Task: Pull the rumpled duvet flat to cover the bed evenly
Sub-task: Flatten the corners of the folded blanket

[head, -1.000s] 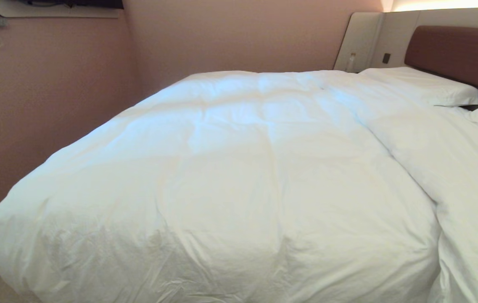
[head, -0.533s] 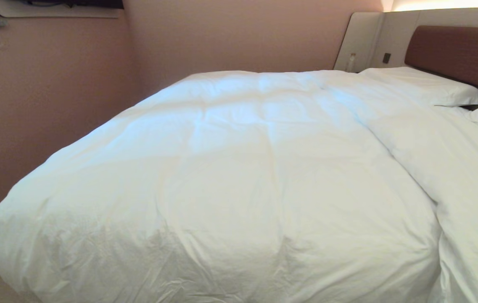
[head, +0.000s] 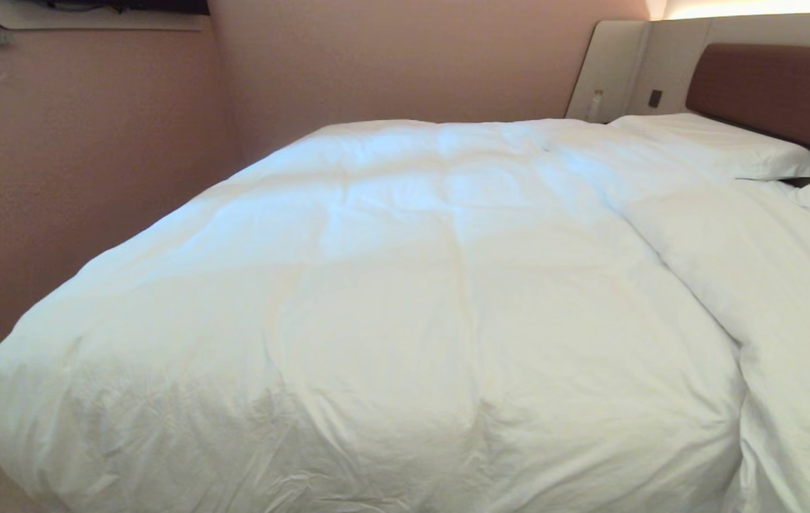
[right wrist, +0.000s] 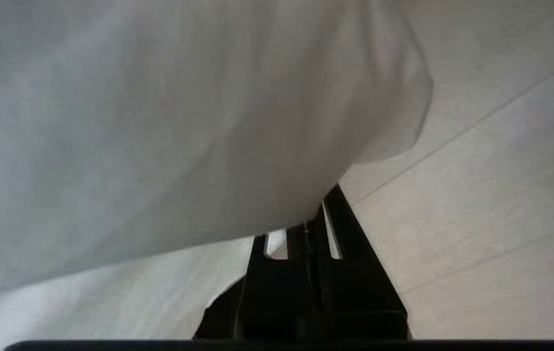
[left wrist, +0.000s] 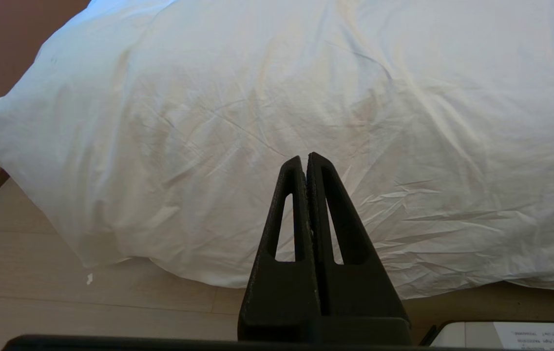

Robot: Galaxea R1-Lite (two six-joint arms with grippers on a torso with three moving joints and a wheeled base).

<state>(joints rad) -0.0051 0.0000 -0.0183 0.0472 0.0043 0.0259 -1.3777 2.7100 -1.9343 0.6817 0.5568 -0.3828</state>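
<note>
Only partly visible: right gripper fingers pinching the duvet; left gripper fingers together, empty.

left gripper – matte black, two tapered fingers with long slot cut-outs and grainy, rough-textured faces. right gripper – same black slotted build on a broad dark base.

The bed is almost wholly covered by the puffy white duvet, which is draped over the near edge and bunched into a long ridge toward the right. Two white pillows are laid beside the brown headboard. Pink walls are seen behind.
</note>
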